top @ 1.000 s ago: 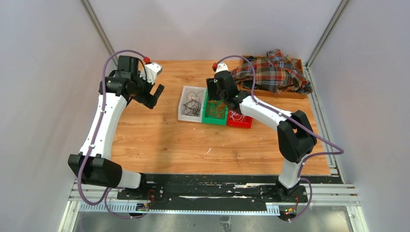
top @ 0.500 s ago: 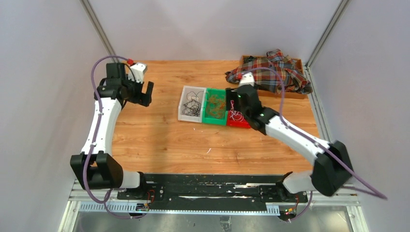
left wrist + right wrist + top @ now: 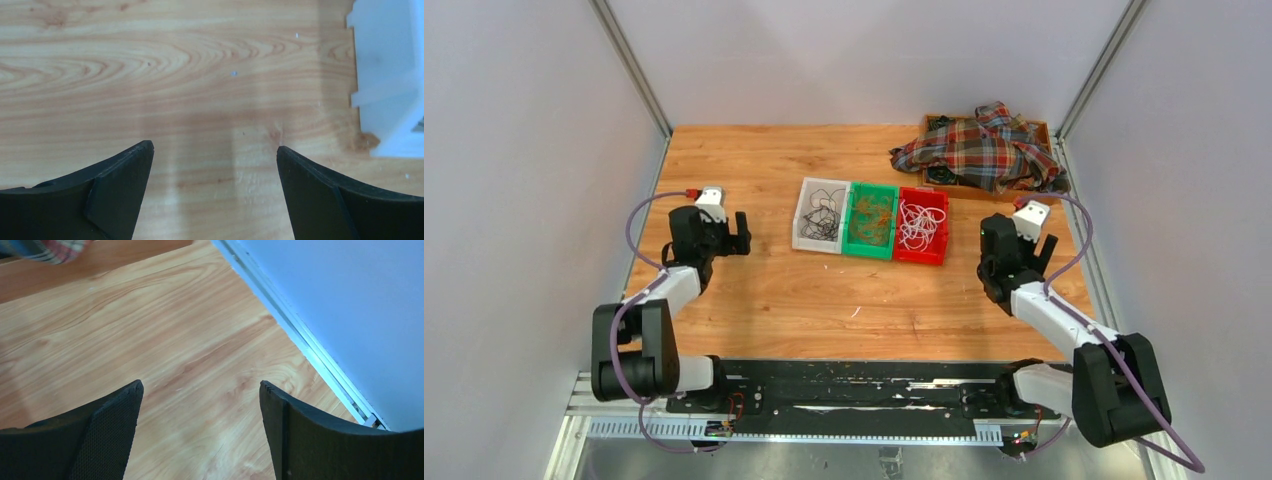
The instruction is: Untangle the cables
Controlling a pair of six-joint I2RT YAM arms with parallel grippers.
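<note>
Three small bins stand side by side mid-table. The white bin (image 3: pixel 821 215) holds black cables (image 3: pixel 820 226), the green bin (image 3: pixel 870 221) holds orange cables (image 3: pixel 873 215), the red bin (image 3: pixel 921 225) holds white cables (image 3: pixel 916 224). My left gripper (image 3: pixel 736 236) is open and empty, low over bare wood left of the bins; in the left wrist view (image 3: pixel 214 150) the white bin's corner (image 3: pixel 387 75) shows at the right. My right gripper (image 3: pixel 1024 262) is open and empty, low over wood right of the red bin; it shows open in its wrist view (image 3: pixel 200 387).
A plaid cloth (image 3: pixel 984 150) lies heaped over a wooden tray (image 3: pixel 1046 130) at the back right. A small white scrap (image 3: pixel 856 312) lies on the wood near the front. The table's right rail (image 3: pixel 300 340) and wall run close beside my right gripper.
Both arms have drawn back from the bins and folded low. The right gripper left the red and green bins and moved right and nearer. The left gripper came down and nearer.
</note>
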